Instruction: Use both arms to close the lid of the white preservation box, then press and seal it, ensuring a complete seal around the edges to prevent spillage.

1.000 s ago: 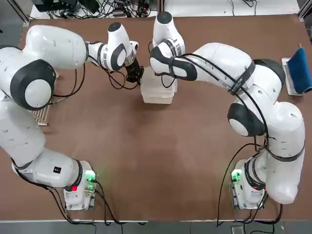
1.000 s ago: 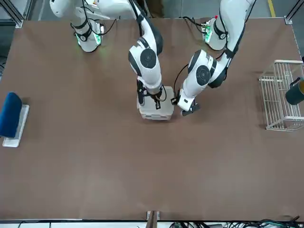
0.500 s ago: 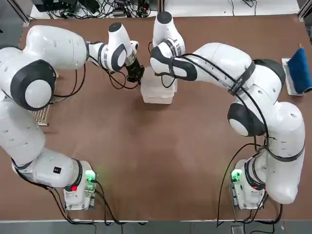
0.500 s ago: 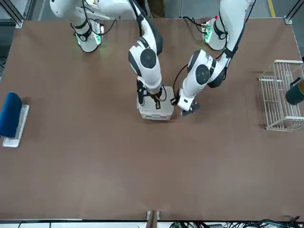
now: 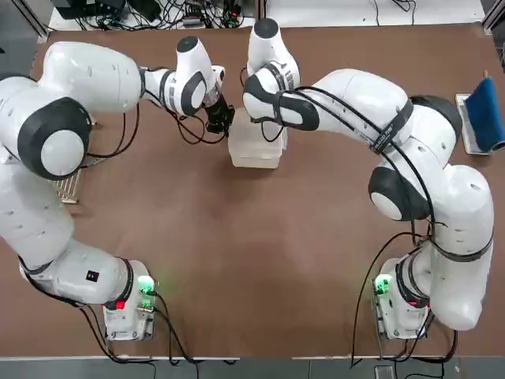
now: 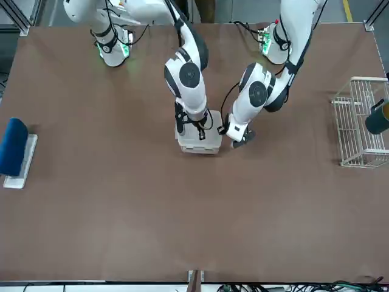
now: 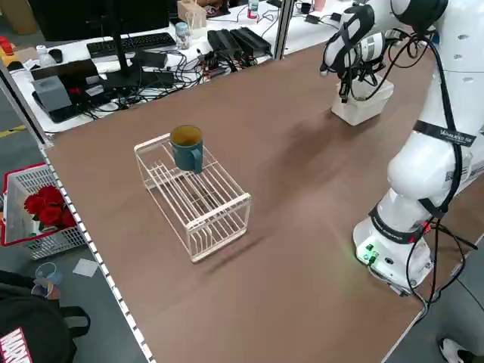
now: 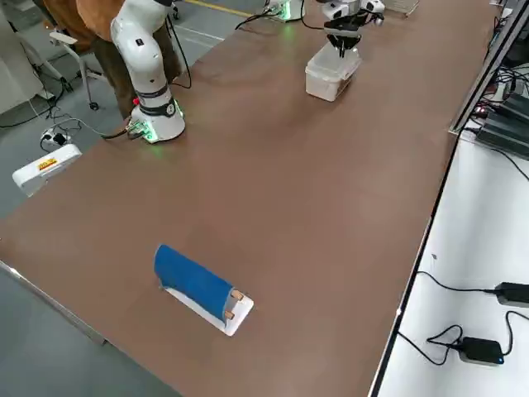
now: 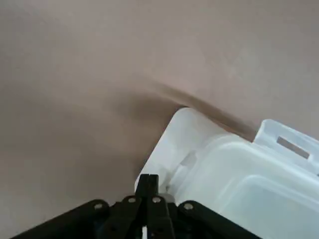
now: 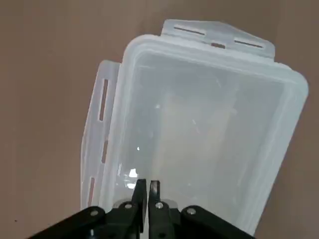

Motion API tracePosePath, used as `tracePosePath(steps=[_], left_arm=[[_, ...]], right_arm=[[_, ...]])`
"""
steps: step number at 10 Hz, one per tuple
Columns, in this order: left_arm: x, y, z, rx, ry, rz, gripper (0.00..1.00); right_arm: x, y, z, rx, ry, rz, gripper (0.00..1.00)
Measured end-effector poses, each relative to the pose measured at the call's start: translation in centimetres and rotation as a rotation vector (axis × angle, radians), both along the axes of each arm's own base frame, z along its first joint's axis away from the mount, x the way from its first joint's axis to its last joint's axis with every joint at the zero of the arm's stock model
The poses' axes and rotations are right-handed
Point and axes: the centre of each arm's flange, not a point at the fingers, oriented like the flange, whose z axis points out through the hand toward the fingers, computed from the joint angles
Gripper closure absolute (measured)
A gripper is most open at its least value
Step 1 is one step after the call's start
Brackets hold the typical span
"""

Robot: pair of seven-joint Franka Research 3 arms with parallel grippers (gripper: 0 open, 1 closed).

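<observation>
Both grippers worked at the white preservation box (image 5: pixel 254 145), which sat in the upper middle of the top view on the brown table (image 5: pixel 260 260). In the front view the box (image 6: pixel 199 141) lay just left of center, in the upper half of the frame.

Seen from the right wrist, the right gripper (image 10: pixel 144 191) had its fingers pressed together, with only a thin slit between the tips, and rested down on the lid (image 10: pixel 209 139). That lid lay flat over the box, its latch tabs sticking out along two edges. In the front view the right gripper (image 6: pixel 196 129) stood straight down on top of the box, and in the top view the right arm's wrist covered the box's upper right part.

From the left wrist, the left gripper (image 9: pixel 148 185) was also pinched closed, its tip right at a corner of the box (image 9: pixel 199 149), by the rim. In the top view it (image 5: pixel 218 120) sat at the box's upper left corner; in the front view it (image 6: pixel 239 137) hung just right of the box.

At the right edge of the front view stood a white wire rack (image 6: pixel 360 121) with a dark green mug (image 6: pixel 378 117) on it. A blue roll on a white tray (image 6: pixel 13 152) lay at the left edge.
</observation>
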Motion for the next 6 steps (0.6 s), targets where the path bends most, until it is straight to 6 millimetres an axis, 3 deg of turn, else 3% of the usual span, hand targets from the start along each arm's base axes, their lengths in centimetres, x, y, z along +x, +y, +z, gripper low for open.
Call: tracePosePath(steps=[4,6], left_arm=[[0.1,0.2,-0.2,0.07,-0.023,-0.069,0.99],[0.8,2.0,-0.6,0.145,-0.004,-0.107,0.99]], right_arm=[[0.6,-0.7,0.6,-0.017,0.012,-0.008,0.91],[0.6,-1.0,3.4,-0.012,0.026,-0.001,0.91]])
